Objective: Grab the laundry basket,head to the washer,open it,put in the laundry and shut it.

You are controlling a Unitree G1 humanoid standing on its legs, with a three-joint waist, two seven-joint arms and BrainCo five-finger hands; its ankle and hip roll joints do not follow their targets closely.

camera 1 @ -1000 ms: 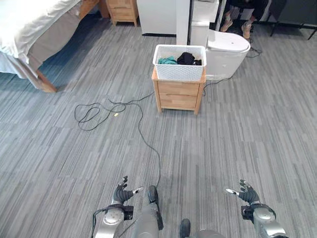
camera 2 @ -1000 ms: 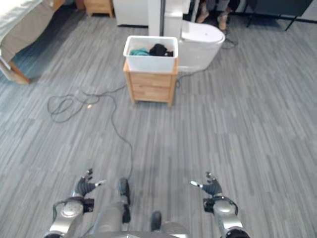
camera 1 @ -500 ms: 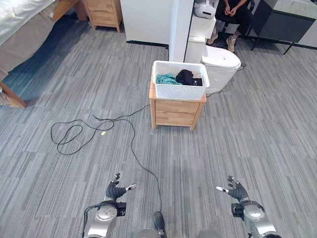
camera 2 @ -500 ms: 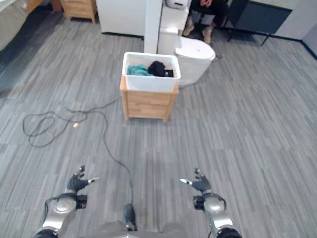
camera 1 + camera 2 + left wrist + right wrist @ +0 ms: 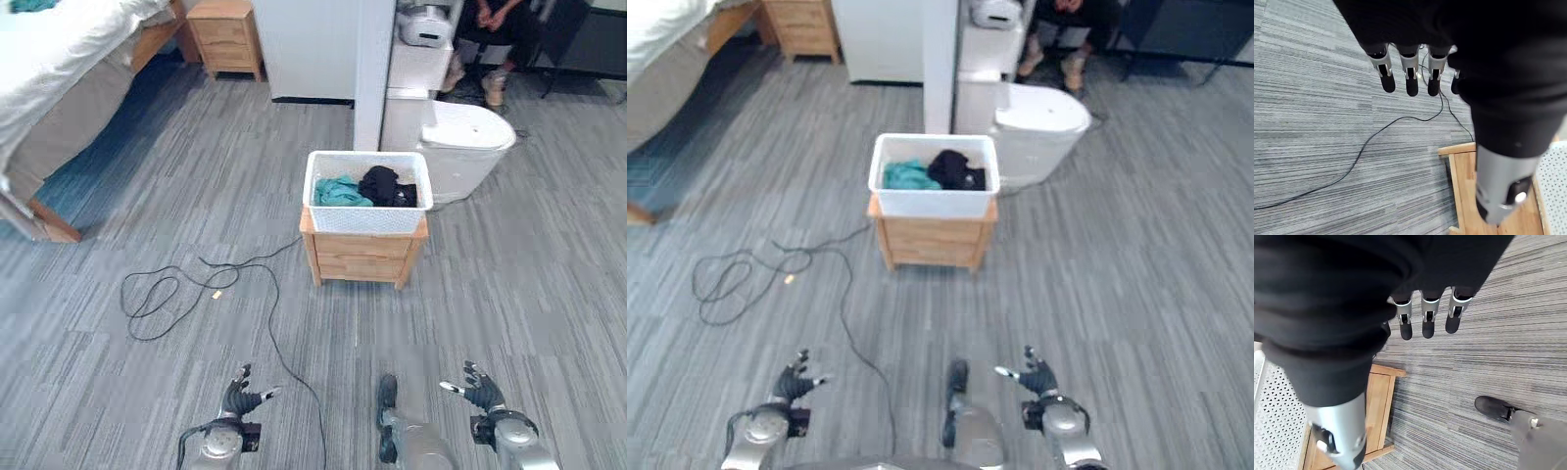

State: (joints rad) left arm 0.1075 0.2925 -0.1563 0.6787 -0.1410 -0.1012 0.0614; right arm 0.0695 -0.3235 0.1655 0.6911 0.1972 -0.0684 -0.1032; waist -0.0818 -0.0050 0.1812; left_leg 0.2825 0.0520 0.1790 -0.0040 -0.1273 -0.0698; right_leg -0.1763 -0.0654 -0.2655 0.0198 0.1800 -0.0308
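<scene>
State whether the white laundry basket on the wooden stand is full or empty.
Partly filled: the laundry basket holds a teal garment and a black garment.

A low wooden cabinet (image 5: 363, 257) stands mid-floor on grey striped flooring (image 5: 118, 392). A bed (image 5: 59, 78) lies at far left, a wooden nightstand (image 5: 225, 37) beyond it (against the back wall). A seated person (image 5: 490, 39) shows at the far right.

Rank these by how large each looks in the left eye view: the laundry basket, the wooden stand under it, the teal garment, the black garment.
1. laundry basket
2. wooden stand
3. teal garment and black garment: look alike, no ranking.
</scene>
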